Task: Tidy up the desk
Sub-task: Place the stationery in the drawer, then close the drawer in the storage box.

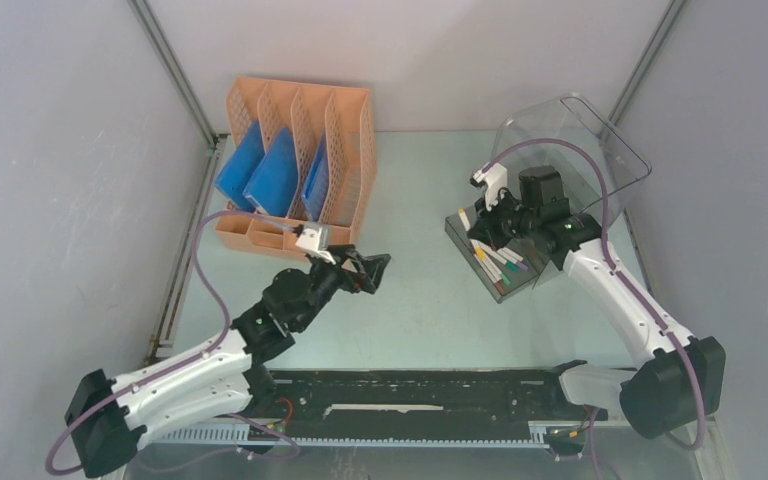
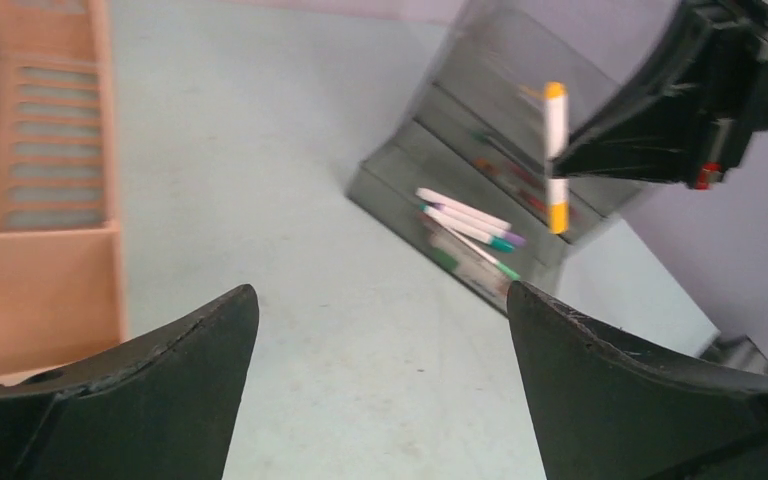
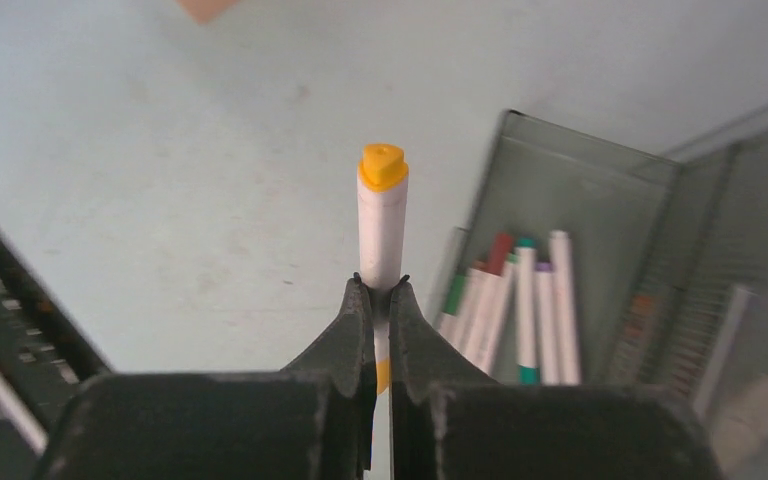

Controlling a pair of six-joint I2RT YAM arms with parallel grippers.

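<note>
Top external view: the mint desk (image 1: pixel 420 320) runs from the near rail to the back wall. Over its middle, the left gripper (image 1: pixel 370 268) hangs spread wide, holding nothing. Nearer the right edge, the right gripper (image 3: pixel 380 287) is clenched on a yellow-capped marker (image 3: pixel 381 215) above an open drawer (image 1: pixel 500 268). An orange file rack (image 1: pixel 300 120) stands at the far-left corner.

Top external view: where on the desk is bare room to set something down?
Bare: the mint-green desk between the orange perforated file rack and the clear plastic drawer box, and forward to the black rail. Crowded: the open drawer of markers by the right gripper.
</note>
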